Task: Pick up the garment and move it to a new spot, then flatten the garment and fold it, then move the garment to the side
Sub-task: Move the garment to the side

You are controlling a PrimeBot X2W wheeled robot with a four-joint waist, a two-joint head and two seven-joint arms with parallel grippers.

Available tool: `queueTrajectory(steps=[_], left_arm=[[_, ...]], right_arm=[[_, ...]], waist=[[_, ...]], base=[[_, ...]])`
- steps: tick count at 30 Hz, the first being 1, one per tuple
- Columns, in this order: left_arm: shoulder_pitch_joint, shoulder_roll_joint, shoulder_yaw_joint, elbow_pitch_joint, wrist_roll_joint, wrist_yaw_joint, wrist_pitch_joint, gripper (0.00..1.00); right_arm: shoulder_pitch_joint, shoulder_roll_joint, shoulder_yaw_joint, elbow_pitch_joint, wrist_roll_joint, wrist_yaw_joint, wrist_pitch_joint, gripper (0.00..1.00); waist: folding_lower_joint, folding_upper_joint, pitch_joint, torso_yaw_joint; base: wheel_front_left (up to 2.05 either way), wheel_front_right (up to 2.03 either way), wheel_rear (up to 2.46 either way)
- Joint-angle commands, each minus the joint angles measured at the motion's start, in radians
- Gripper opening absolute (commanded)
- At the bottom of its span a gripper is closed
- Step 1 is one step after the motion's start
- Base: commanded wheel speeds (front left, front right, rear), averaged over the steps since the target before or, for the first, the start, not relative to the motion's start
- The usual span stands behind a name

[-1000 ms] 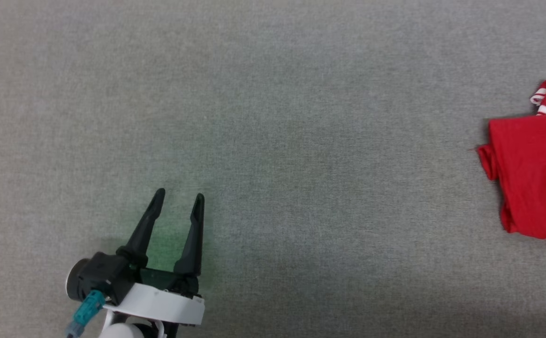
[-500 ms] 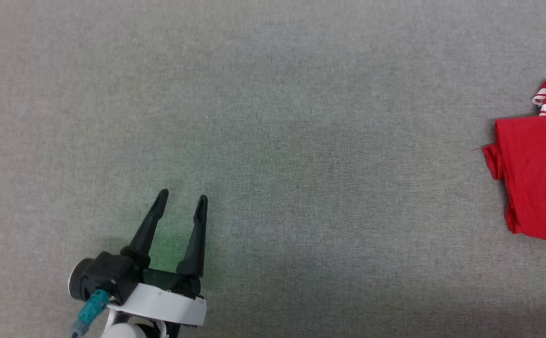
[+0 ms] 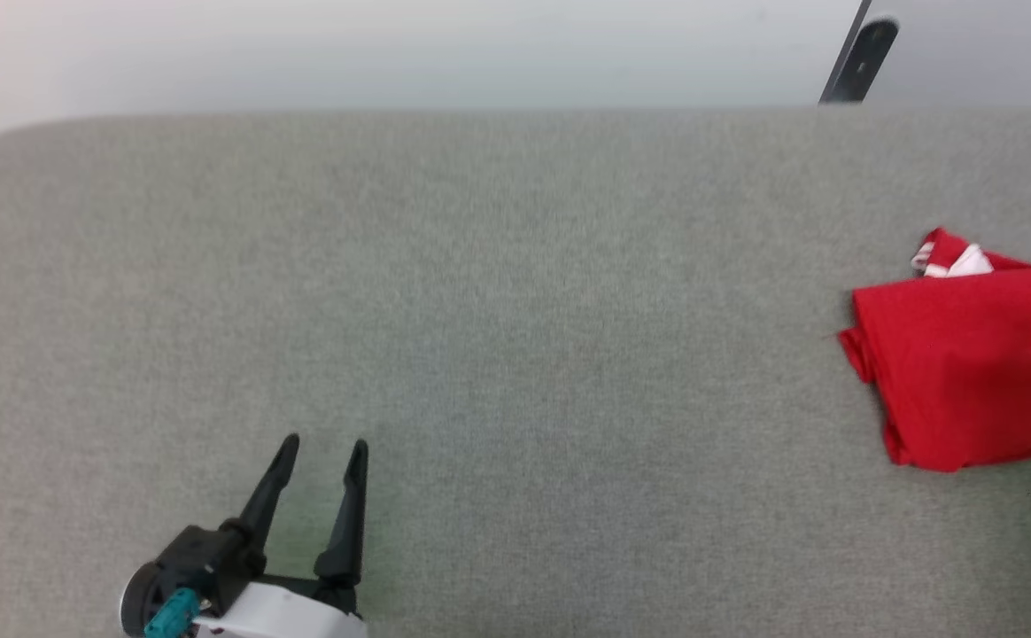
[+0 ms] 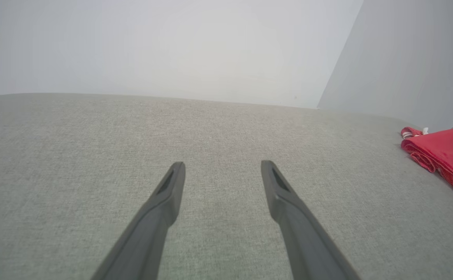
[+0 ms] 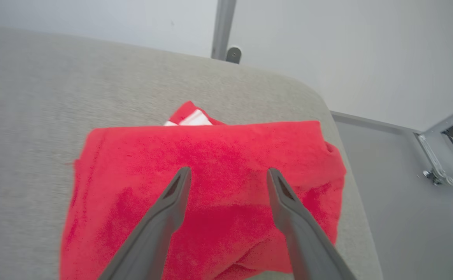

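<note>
Near the worktop's (image 3: 515,310) right edge lies the folded garment (image 3: 949,372), right end effector (image 5: 228,170) spread over it; left end effector (image 3: 326,441) spread, empty.

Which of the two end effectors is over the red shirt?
The right end effector: it is open over the red shirt. The left end effector is over bare grey surface.

The head camera looks steeply down on the grey fabric-covered table (image 3: 515,354) from above. The left wrist camera skims low across it; the right one hangs close over the folded red soft-fabric T-shirt (image 5: 211,155), shared by all three.
</note>
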Motion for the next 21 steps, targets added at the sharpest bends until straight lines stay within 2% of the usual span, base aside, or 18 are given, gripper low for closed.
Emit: queueTrajectory(steps=[1,6,13,21], left_arm=[[0.014,0.002,0.008,0.011,-0.006,-0.002,0.001,1.0],[0.031,0.004,0.031,0.043,0.0,0.0,0.001,1.0],[0.049,0.009,0.039,0.083,0.012,0.002,0.001,1.0],[0.079,0.007,0.056,0.098,0.006,0.002,0.001,1.0]], right_arm=[[0.024,0.02,0.027,-0.019,0.009,-0.002,-0.018,1.0],[0.071,0.09,0.091,-0.072,0.032,-0.002,-0.073,1.0],[0.142,0.2,0.128,-0.119,0.04,-0.002,-0.149,1.0],[0.253,0.276,0.152,-0.18,0.049,-0.002,-0.197,1.0]], waist=[[0.0,0.0,-0.088,-0.018],[0.0,0.0,-0.15,-0.015],[0.0,0.0,-0.205,0.0],[0.0,0.0,-0.234,0.004]], base=[[0.0,0.0,0.0],[0.0,0.0,0.0],[0.0,0.0,0.0],[0.0,0.0,0.0]])
